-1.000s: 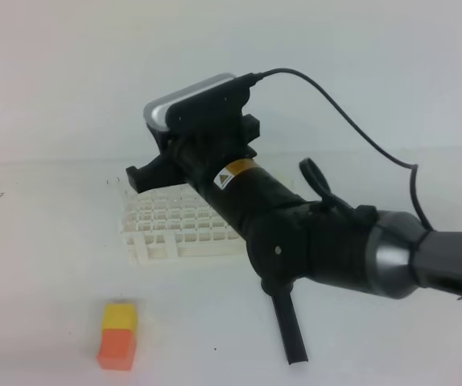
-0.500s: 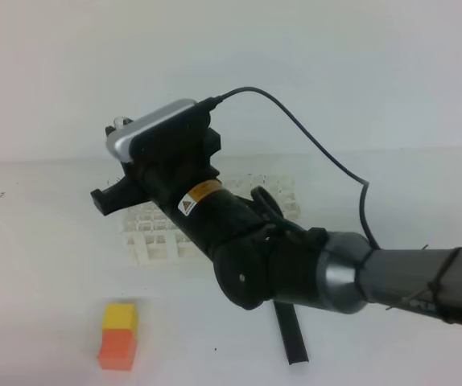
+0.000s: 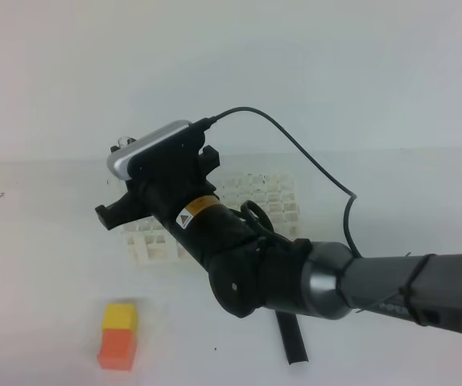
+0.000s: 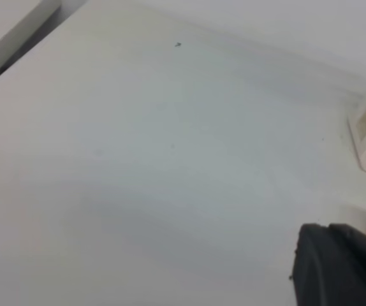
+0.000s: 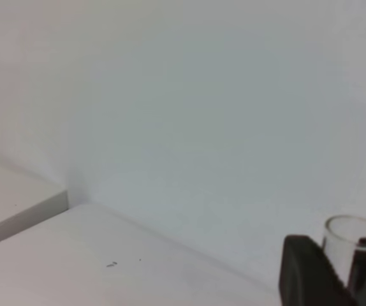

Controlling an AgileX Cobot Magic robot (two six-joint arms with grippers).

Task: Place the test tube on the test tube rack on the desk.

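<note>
Clear glass, the test tube [image 5: 354,245] stood clamped upright in the right hand [image 3: 118,211], which had swung left over the near-left end of the test tube rack [image 3: 259,197] (lowering seemed next); the left hand [image 4: 339,264] stayed closed, empty.

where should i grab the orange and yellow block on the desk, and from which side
Grip the block across two opposite flat sides, around its middle, coming straight down from above. It lies flat on the desk, apart from the test tube rack, and its flat parallel faces should suit a pinch.
</note>
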